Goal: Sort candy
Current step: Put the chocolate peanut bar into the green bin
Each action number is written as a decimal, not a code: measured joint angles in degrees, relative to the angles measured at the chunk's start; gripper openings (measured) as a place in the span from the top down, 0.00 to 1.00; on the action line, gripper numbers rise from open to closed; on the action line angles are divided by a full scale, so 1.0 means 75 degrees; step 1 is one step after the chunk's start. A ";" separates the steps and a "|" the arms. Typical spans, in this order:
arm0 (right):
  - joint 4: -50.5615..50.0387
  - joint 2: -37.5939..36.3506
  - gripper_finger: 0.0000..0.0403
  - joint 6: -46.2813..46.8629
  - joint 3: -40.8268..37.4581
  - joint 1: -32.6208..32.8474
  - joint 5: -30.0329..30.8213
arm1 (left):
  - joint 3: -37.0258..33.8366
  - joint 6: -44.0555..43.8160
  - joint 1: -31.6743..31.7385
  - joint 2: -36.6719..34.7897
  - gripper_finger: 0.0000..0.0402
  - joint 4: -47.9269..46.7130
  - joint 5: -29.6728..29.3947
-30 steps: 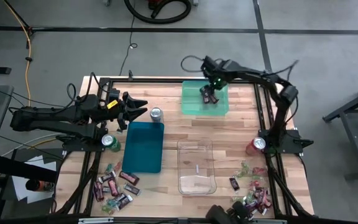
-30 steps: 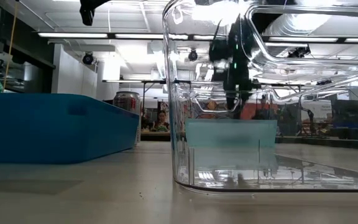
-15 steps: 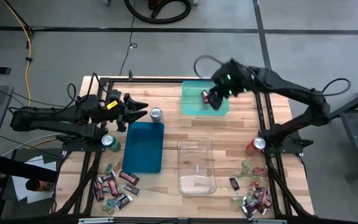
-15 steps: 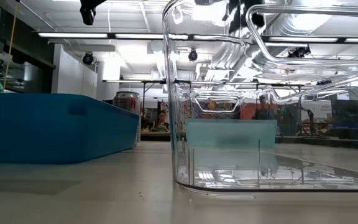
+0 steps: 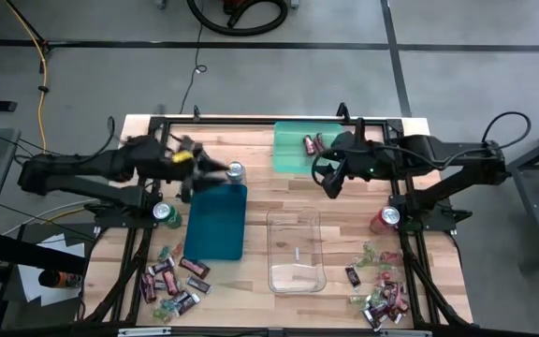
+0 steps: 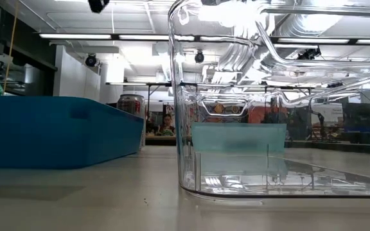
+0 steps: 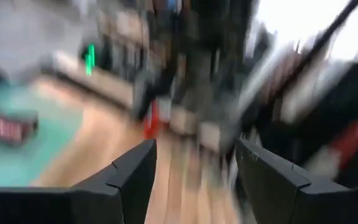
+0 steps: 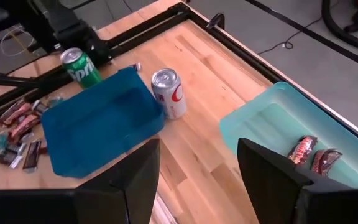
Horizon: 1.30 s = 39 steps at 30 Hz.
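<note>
High view: my right gripper (image 5: 330, 183) hangs beside the green tray (image 5: 288, 157), which holds two red candy bars (image 5: 313, 143); loose candy (image 5: 171, 278) lies at both near corners of the table (image 5: 344, 225).
Low view: clear bin (image 6: 281, 102) up close, blue bin (image 6: 56, 131) beside it.
Left wrist view: my left gripper (image 7: 194, 174), jaws apart, empty.
Right wrist view: my jaws apart, empty; silver can (image 8: 168, 92) touching the blue bin.

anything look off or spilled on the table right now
Nothing stands out. The candy lies in loose unsorted piles at the near corners, two red bars sit in the green bin, and all cans stand upright.
</note>
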 joint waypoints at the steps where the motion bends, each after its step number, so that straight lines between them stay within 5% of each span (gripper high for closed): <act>1: -0.0014 -0.0004 0.48 0.0003 -0.0003 -0.0003 0.0004 | 0.0553 0.0196 -0.0247 0.0299 0.49 -0.1070 0.0049; 7: -0.0019 -0.0012 0.48 -0.0145 -0.0003 -0.0122 0.0005 | 0.2882 -0.0228 -0.2406 0.1838 0.49 -0.6226 0.0090; 14: -0.0293 -0.0012 0.48 -0.0390 -0.0003 -0.0323 -0.0002 | 0.2486 -0.1715 -0.5789 0.2532 0.50 -0.6460 -0.0893; 19: -0.0510 -0.0012 0.48 -0.0398 -0.0003 -0.0435 -0.0002 | 0.1613 -0.1275 -0.7311 0.3252 0.50 -0.6358 -0.1031; 30: -0.0581 -0.0012 0.48 -0.0200 -0.0003 -0.0435 -0.0014 | 0.0327 0.0274 -0.7881 0.4472 0.50 -0.4798 -0.0990; 39: -0.0581 -0.0012 0.48 -0.0197 -0.0003 -0.0435 -0.0011 | -0.0186 0.0286 -0.7878 0.4759 0.50 -0.3651 -0.0962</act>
